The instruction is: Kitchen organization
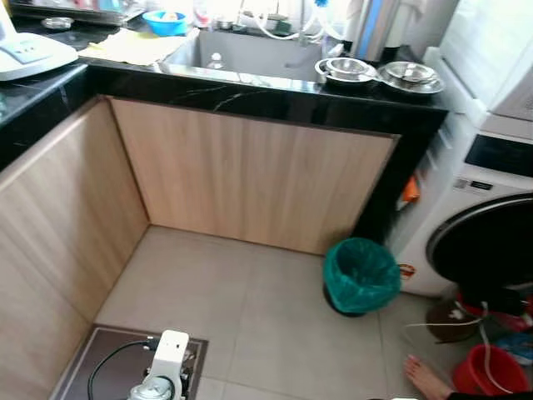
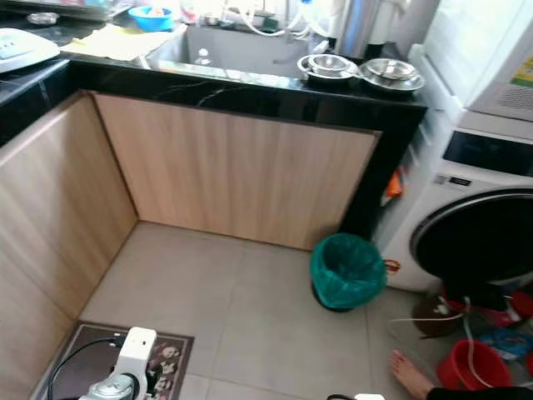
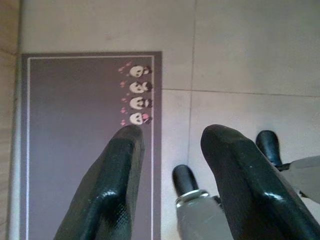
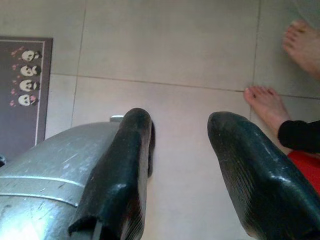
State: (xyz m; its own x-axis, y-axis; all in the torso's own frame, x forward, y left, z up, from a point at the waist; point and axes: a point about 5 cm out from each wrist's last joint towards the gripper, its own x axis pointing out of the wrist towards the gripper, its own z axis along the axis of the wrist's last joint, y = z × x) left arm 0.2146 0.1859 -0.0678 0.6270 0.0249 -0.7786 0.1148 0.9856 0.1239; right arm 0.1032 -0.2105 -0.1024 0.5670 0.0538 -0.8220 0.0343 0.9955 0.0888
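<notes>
Spread, both pairs of jaws, nothing held between them.

Left eye view: black counter running across the top over pale wood panelling, with a sink set into it. Two steel bowls side by side on the counter to the right of the sink; blue bowl and yellow cloth to its left. White appliance on the side counter at far left. Green-lined bin on the tiled floor by the counter's right end, just beside a white washing machine. Red bucket low at right, a person's bare foot next to it. Left arm low at the bottom edge, above a dark mat.

Right eye view: same scene, bin and foot shifted a little leftward.

Left wrist view: left gripper hanging apart over the mat's edge, near a column of small cartoon faces; grey tiles beside.

Right wrist view: right gripper hanging apart over bare tile; two bare feet of a person nearby, mat off to one side.
</notes>
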